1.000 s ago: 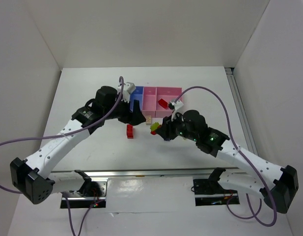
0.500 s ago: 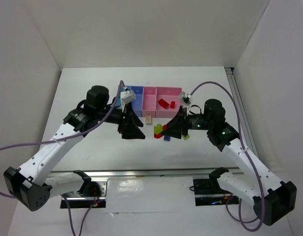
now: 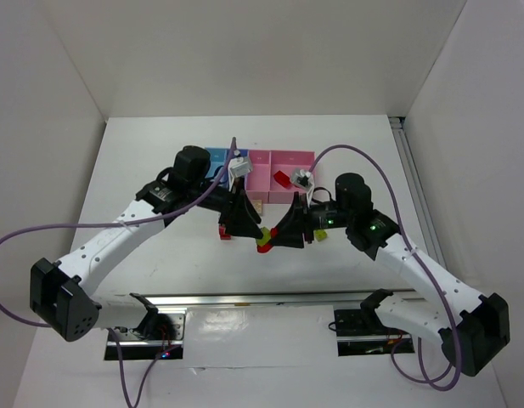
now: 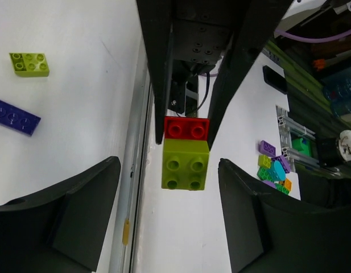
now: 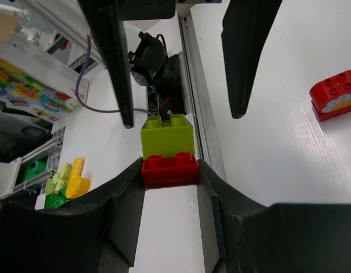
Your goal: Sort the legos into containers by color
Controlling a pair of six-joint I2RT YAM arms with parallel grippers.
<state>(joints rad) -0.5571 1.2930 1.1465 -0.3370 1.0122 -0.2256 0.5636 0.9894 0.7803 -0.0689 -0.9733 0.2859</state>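
Right now the two arms meet over the middle of the table (image 3: 143,170), just in front of the bins (image 3: 260,160). The right gripper (image 5: 170,166) is squeezed tight on a red brick (image 5: 170,170), and a yellow-green brick (image 5: 166,135) is stuck onto it. Both bricks are up in the air, not on the table. I think they are held this way because two colors cannot go in one bin — they have to be pulled apart first. The red one is gripped by its sides, so the green one pokes out free.

The stuck pair is longest from one gripper to the other. Its green end, bumps first, points at the left gripper (image 4: 168,162). That gripper has its fingers (image 4: 67,216) wide apart, one on each side of the green brick and not touching it. It looks ready to close on the green one and tug.

Down on the table lie a loose green brick (image 4: 29,63), a blue-purple brick (image 4: 15,115) and a second red brick (image 5: 334,96) — none of them sorted yet.
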